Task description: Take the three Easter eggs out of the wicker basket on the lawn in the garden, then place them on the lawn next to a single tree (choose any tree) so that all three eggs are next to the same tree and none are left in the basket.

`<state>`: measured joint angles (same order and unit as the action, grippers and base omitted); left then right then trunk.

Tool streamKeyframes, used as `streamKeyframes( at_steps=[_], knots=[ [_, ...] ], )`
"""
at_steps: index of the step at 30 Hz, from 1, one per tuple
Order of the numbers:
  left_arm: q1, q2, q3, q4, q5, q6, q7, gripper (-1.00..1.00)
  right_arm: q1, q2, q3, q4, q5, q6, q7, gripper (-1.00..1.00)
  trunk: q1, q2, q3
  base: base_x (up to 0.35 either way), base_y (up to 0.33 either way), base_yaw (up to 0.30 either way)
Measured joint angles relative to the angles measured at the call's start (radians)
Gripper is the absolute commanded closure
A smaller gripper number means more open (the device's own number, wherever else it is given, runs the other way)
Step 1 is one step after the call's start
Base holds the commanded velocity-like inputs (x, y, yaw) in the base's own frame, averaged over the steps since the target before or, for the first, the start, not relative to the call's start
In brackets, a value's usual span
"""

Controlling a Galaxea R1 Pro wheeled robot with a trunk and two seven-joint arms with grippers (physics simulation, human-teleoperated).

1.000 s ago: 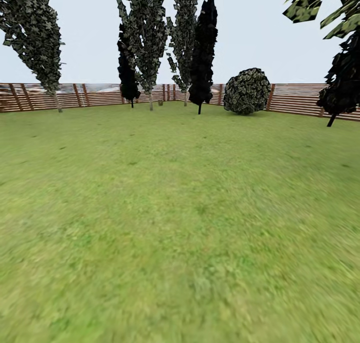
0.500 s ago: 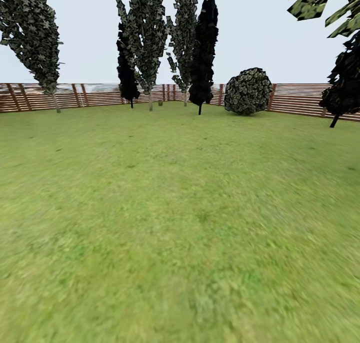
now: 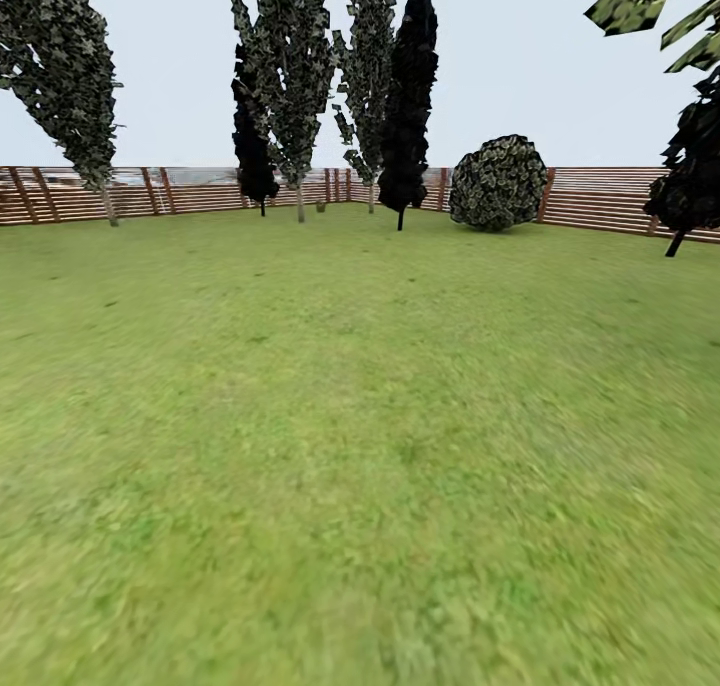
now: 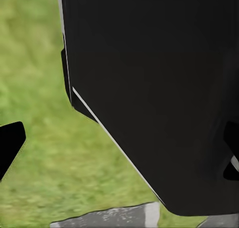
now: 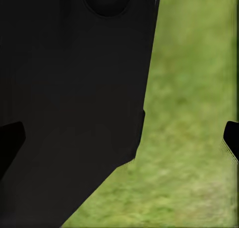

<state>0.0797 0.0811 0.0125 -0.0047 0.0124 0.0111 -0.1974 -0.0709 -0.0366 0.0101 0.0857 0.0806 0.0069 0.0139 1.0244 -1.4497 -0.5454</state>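
Lawn (image 3: 360,446) runs from the near edge of the head view out to a wooden slat fence (image 3: 600,198) along the far boundary; grass is mottled green, blurred in the near ground. Far left, one tall tree (image 3: 62,66) with a pale trunk stands just before the fence. Far centre, a cluster of tall narrow trees (image 3: 300,76), some speckled grey-green, two near-black, the darkest (image 3: 408,96) at the right of the group. Right of that cluster, a round bush (image 3: 497,182) sits against the fence. Far right, a dark leaning tree (image 3: 690,166) with a slanted trunk, and leaf patches of another crown at the upper right corner.

Left wrist view: a large black body panel (image 4: 159,88) of the robot, grass behind it, a grey strip (image 4: 109,217) beside the panel. One dark fingertip (image 4: 10,145) of the left gripper shows at the frame edge, another (image 4: 232,138) at the opposite edge; fingers stand apart, nothing between them.

Right wrist view: black robot body (image 5: 69,98) over grass (image 5: 194,138); dark fingertips (image 5: 10,143) at both edges, right gripper spread wide, nothing held
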Motion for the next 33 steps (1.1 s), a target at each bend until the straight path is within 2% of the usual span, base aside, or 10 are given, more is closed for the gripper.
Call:
streamKeyframes(
  at_steps=[33],
  knots=[
    [0.000, 0.000, 0.000, -0.001, 0.000, 0.000, 0.000, -1.00, 0.000, 0.000, 0.000, 0.000, 0.000, 0.000, 0.000, -1.00, 0.000, 0.000, 0.000, 0.337, 0.000, 0.000]
  ],
)
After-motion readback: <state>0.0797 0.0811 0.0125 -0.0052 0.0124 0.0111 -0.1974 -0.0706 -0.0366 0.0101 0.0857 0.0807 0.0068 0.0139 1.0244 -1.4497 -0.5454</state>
